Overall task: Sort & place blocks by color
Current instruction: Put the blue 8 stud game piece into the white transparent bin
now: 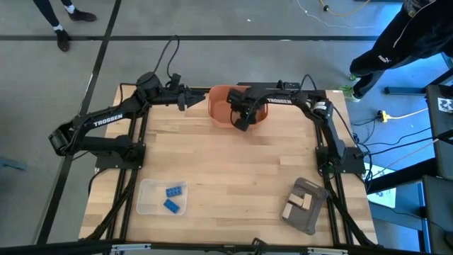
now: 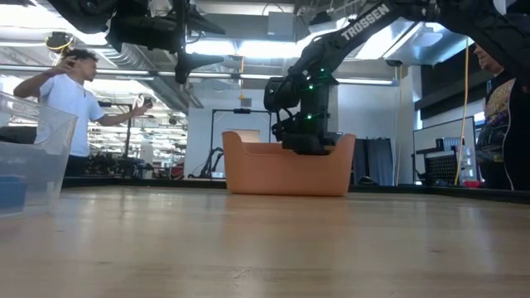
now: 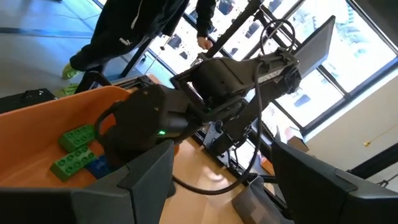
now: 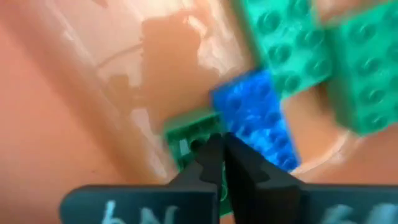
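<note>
Right gripper [image 4: 222, 163]: down inside the orange bin [image 1: 219, 95], fingers pressed together with no visible gap, tips at the edge of a green block [image 4: 189, 140] just beside a blue block [image 4: 258, 118]; nothing visibly pinched between the tips
Left gripper [image 1: 200, 98]: raised just beside the bin's left wall, fingers spread apart, holding nothing, waiting
Blocks in the bin: green ones [image 3: 76, 149] and a blue one heaped close together, some overlapping
Blocks already sorted: two blue [image 1: 172, 197] in the clear tray [image 1: 146, 205] near the front left; tan ones [image 1: 295, 205] in the grey tray [image 1: 311, 221] at front right
Step in hand: probably picking the next block out of the bin
Risk, empty grab: tips meeting on nothing, arm lifting away bare
Risk, wrong colour: green and blue touching, so a pinch could drag both or lift the neighbour
Risk, slip: hold on a thin edge only, block likely to twist loose above the table [image 1: 233, 163]
Risk, contact: tips close to the bin's floor and wall, bin liable to be shoved
</note>
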{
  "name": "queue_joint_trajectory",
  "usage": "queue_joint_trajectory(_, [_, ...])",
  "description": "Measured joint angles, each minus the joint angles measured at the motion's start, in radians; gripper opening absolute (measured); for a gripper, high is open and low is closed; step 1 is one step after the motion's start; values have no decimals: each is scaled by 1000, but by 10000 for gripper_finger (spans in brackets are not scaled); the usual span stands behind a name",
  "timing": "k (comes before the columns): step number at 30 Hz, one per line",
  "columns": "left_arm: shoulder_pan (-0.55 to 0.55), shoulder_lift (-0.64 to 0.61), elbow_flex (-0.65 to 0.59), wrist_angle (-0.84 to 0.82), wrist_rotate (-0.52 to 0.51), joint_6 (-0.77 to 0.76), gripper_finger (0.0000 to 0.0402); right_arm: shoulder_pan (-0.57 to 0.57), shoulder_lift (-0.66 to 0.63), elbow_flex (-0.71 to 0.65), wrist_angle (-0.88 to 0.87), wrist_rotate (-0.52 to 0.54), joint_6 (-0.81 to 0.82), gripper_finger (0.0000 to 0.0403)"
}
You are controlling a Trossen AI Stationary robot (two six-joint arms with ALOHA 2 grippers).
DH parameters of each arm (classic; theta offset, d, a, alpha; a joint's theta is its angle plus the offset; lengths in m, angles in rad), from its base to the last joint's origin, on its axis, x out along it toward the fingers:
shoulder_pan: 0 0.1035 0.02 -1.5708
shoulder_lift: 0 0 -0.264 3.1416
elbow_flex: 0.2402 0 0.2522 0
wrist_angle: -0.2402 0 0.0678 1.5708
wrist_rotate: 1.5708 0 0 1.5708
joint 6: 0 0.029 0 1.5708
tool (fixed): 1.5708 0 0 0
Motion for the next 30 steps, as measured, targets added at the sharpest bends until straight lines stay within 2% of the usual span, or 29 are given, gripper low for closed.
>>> queue_joint_trajectory(8, [-1, 0, 0, 0, 3, -2, 261, -2, 4, 150, -33, -1, -57, 4])
queue_joint_trajectory(15, [-1, 0, 0, 0, 5, -3, 261, -4, 3, 280, -144, -23, -79, 35])
queue_joint_trajectory(19, [-1, 0, 0, 0, 5, -4, 261, -23, 2, 281, -160, -105, -71, 90])
queue_joint_trajectory(25, [-1, 0, 0, 0, 5, -3, 261, -35, 1, 189, -198, -108, -94, 207])
queue_joint_trajectory(30, [-1, 0, 0, 0, -2, -3, 261, -35, 1, 85, -166, -94, -158, 274])
